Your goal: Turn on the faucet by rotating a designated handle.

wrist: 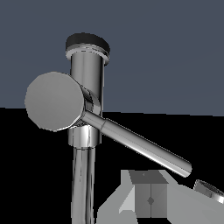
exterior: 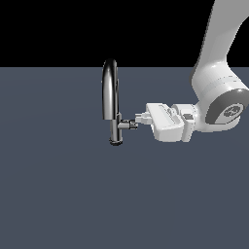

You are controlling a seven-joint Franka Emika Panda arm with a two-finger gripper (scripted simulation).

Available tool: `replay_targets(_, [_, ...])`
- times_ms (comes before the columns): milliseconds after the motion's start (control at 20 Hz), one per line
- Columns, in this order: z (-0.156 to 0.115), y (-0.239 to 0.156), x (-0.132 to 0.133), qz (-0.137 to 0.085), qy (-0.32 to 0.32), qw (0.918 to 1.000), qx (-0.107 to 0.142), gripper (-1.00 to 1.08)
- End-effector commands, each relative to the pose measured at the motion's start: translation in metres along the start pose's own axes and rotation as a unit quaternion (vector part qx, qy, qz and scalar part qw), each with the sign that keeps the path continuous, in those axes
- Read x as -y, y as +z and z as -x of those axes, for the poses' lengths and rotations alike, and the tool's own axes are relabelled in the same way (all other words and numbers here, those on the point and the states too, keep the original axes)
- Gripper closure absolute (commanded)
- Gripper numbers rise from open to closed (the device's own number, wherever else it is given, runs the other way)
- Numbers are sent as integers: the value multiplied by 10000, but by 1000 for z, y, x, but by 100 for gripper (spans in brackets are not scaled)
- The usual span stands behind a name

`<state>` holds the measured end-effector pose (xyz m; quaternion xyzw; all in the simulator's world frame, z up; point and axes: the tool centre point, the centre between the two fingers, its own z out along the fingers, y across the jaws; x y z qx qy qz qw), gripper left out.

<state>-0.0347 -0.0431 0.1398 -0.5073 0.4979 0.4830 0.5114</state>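
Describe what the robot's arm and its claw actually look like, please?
The arm is smooth, rounded and white, with a dark grey circular cap at one joint bearing a faint light marking. The gripper is a boxy white block with short pale fingers. No cables show.

The exterior view looks from a distance, slightly above, taking in the faucet (exterior: 112, 102) and arm. The wrist view sits close against the same faucet (wrist: 85, 113), upside down.
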Motion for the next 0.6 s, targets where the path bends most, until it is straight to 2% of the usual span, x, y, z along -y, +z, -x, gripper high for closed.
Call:
replay_targets(0, [-11, 1, -4, 11, 26, 10000, 8, 108])
replay_targets(550, [-70, 7, -22, 66, 118, 9999, 51, 108])
